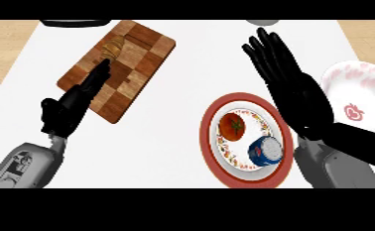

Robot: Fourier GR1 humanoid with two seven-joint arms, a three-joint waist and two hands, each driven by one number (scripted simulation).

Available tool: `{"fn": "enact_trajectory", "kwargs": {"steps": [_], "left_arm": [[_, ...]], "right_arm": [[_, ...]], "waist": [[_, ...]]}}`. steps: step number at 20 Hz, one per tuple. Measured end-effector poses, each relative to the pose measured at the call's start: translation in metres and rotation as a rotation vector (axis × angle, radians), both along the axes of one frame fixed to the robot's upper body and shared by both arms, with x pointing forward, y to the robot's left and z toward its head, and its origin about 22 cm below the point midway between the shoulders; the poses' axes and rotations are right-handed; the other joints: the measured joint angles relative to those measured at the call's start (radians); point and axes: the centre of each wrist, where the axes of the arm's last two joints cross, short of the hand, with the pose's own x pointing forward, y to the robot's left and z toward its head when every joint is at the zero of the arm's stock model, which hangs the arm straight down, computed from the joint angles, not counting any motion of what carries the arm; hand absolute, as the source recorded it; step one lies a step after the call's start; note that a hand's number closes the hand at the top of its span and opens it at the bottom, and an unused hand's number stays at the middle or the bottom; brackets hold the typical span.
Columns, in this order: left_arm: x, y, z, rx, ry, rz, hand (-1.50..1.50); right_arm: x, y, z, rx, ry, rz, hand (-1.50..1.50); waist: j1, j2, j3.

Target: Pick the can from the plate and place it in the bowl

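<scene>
Can [265,150] on plate [212,148], right robot hand [293,84] flat alongside

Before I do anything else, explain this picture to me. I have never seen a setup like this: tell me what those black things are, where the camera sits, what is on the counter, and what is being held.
The camera sits at the robot's head and looks steeply down at a white counter. The two black shapes are the robot's hands on grey forearms, coming in from the lower edge.

The left hand lies open at the left, its fingers reaching over a wooden cutting board that carries a small pastry.

The right hand is open too, fingers straight, beside a red-rimmed plate. On that plate lie a tomato and a blue can. At the right edge is a white bowl, partly hidden by the arm.

Nothing is held: the can is on the plate, not yet picked up.
</scene>
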Motion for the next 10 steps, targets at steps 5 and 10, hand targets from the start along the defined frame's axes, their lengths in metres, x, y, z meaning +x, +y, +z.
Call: {"fn": "enact_trajectory", "kwargs": {"steps": [5, 10], "left_arm": [[-0.003, 0.025, 0.005, -0.004, -0.05, 0.175, 0.0], [-0.008, 0.049, 0.004, -0.01, -0.058, 0.339, 0.0]], "right_arm": [[-0.001, -0.041, 0.019, -0.14, -0.053, -0.1, 1.5], [-0.006, -0.115, 0.011, -0.614, 0.068, -0.426, -1.5]], "waist": [[-0.005, -0.013, -0.01], [-0.056, -0.027, -0.024]]}}
